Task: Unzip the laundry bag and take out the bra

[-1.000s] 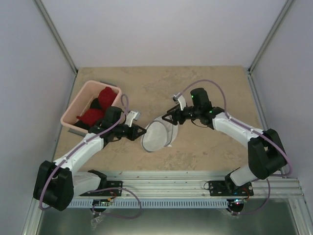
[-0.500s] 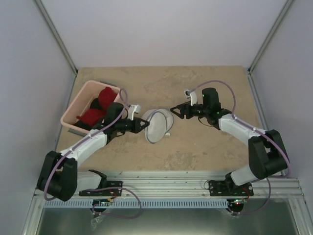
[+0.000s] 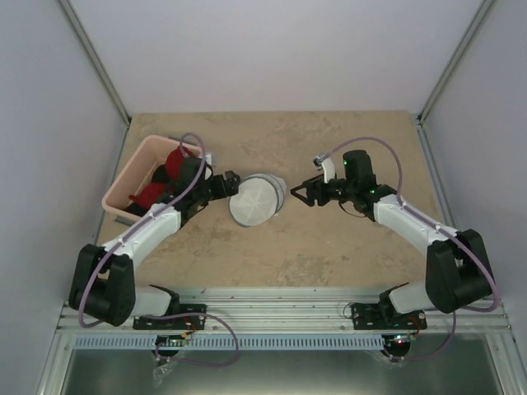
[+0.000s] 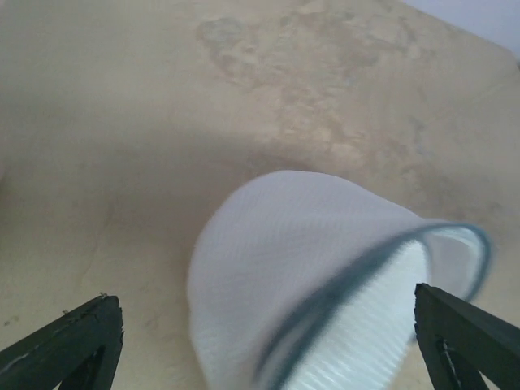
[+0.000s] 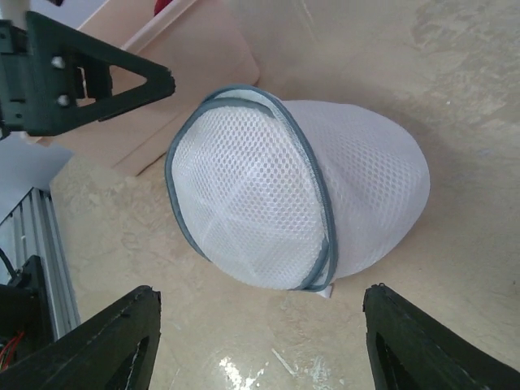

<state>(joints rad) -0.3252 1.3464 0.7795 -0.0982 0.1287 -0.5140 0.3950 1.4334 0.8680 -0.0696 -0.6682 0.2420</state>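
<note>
One laundry bag (image 3: 257,200), one pink bin (image 3: 126,170), two hands: left hand (image 3: 233,181), right hand (image 3: 300,192).

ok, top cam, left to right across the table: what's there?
bin → left gripper → bag → right gripper. Red and black clothes sit inside the bin, so they have no place of their own in the order.

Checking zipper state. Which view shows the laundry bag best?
Right wrist: the laundry bag is sharp, close, its grey zipper rim nearly whole in view. Left wrist shows it blurred and cut off at the bottom. Top external shows it small, round face toward the camera.
</note>
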